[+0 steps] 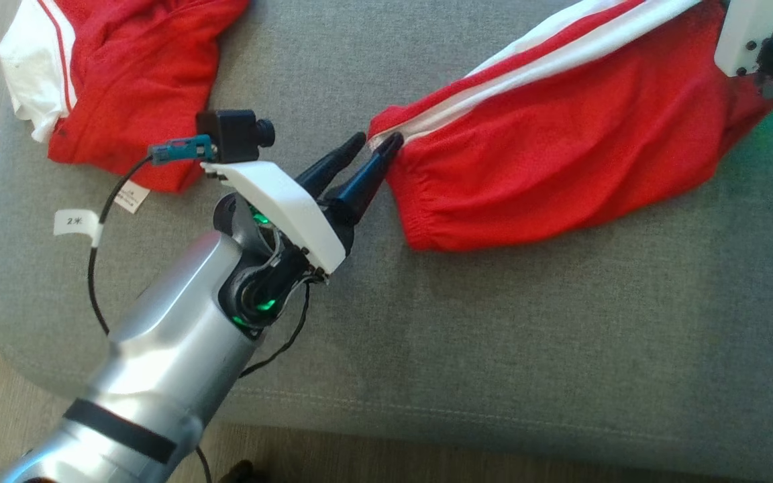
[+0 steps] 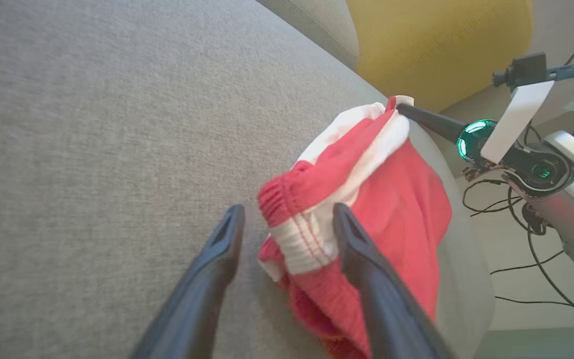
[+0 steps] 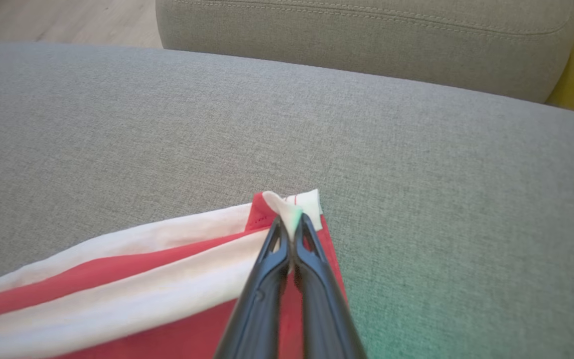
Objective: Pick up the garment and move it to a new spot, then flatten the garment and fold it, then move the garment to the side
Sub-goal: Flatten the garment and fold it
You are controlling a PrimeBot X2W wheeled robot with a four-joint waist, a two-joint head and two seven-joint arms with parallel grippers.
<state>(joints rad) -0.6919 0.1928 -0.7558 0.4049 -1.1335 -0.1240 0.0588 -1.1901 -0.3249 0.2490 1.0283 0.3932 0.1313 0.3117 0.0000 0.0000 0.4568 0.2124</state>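
Grey cushion (image 1: 561, 322) carries red shorts (image 1: 561, 147), right pincer (image 3: 291, 224) clamping one corner, left pincer (image 2: 287, 209) spread at the waistband.

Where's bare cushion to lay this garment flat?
The widest free patch is the cushion between the held garment and the near edge. A narrower gap sits top centre, between it and the second red garment. It is crowded upper left with that garment, and mid-left where the left gripper reaches in. The right gripper grips a corner.
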